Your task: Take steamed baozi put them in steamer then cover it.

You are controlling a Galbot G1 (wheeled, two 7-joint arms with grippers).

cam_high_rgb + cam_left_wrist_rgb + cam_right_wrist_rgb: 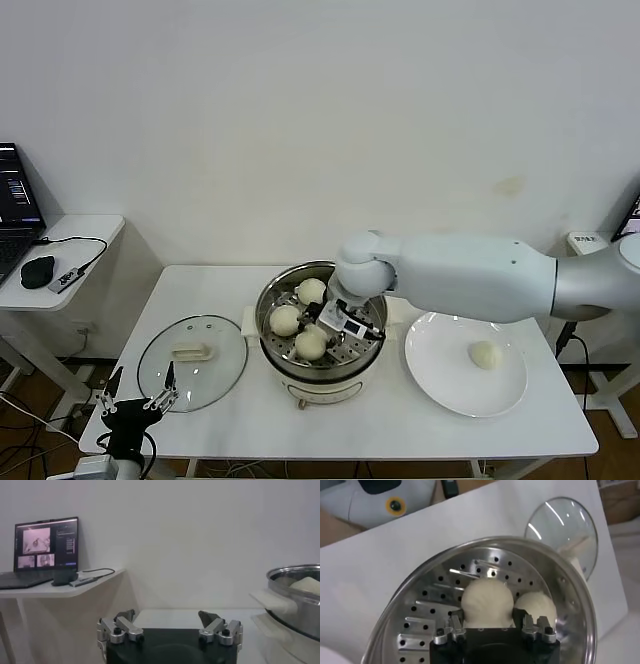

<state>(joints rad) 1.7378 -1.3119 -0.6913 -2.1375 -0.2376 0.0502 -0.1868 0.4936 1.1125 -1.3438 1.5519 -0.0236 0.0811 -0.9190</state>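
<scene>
Buns in steamer: three pale cream-white buns, round and smooth, sit on the perforated tray. One [311,291] lies toward the back, one [286,320] on the robot's left, one [310,343] nearest the front.
Held bun: in the right wrist view the front bun [487,604] sits between the right hand's fingers, touching both, with a second bun [538,607] just beside it.
Fourth bun: [485,354] alone on the white plate [440,385], on the robot's right of the steamer.
Steamer: [272,300] shiny round steel pot on a cream base, mid-counter; its rim gleams and the tray holes show clearly.
Lid: glass, [192,362] flat on the counter [400,430] on the robot's left of the steamer, pale handle up.
Right hand: [338,331] reaches down inside the pot, closed around the front bun.
Left hand: [140,398] low at the counter's front left corner, fingers spread wide, holding nothing.
Hidden: the right arm covers the pot's right side and part of the tray; the held bun's underside is out of sight, so whether it rests on the tray is unclear.
Cut off: the left wrist view shows only an edge of the steamer [295,595].
Side desk: laptop [15,215] and mouse [38,270], well apart from the counter.
</scene>
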